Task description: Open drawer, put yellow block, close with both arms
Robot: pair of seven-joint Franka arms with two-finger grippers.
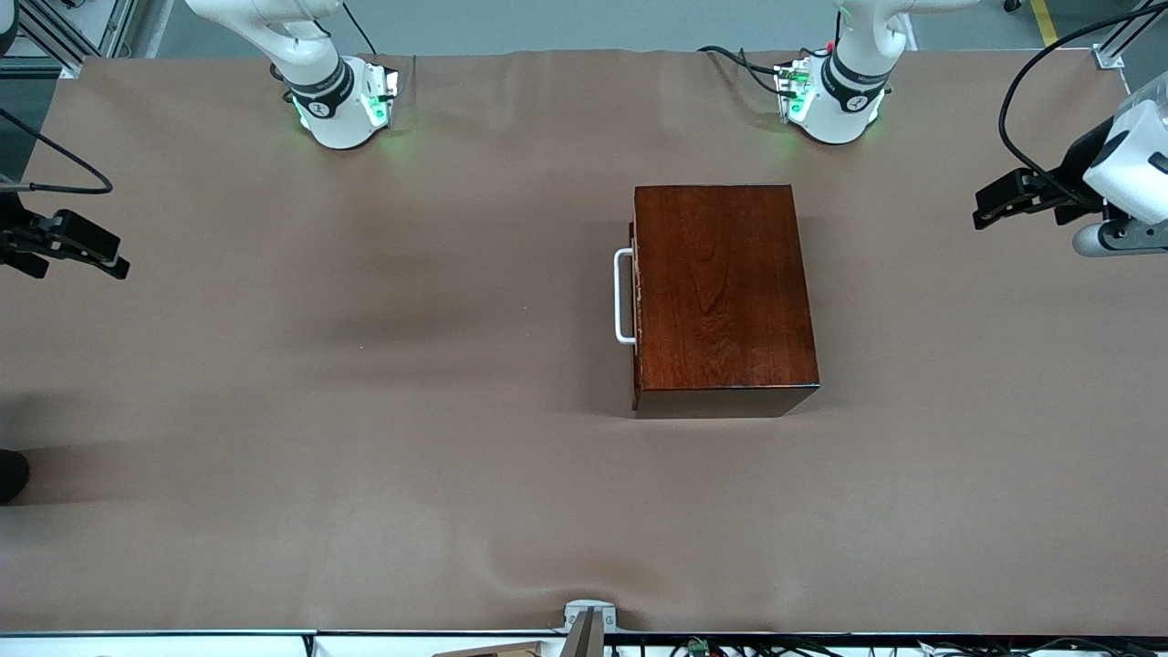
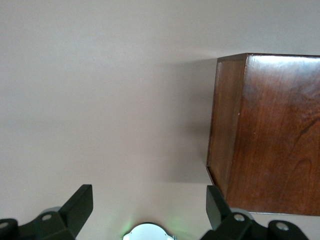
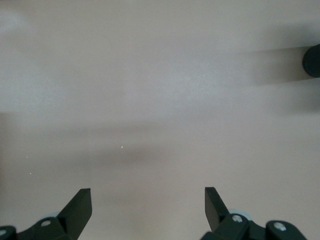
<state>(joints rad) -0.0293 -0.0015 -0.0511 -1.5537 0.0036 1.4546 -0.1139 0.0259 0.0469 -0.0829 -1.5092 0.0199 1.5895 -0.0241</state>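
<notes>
The glossy mahogany box (image 1: 721,297) stands on the brown table, nearer the left arm's end. Its drawer is shut, and the white U-shaped handle (image 1: 623,297) faces the right arm's end. The box also shows in the left wrist view (image 2: 270,135). The yellow block is out of view. My left gripper (image 1: 990,205) is open and empty, up over the table's edge at the left arm's end. My right gripper (image 1: 109,260) is open and empty, over the table's edge at the right arm's end. Both sets of open fingers show in the wrist views (image 2: 82,202) (image 3: 82,205).
The brown table top (image 1: 365,411) is smooth and flat. The two green-lit arm bases (image 1: 342,109) (image 1: 835,105) stand along the edge farthest from the front camera. A metal bracket (image 1: 589,620) sits at the nearest edge. A dark round object (image 3: 312,60) shows in the right wrist view.
</notes>
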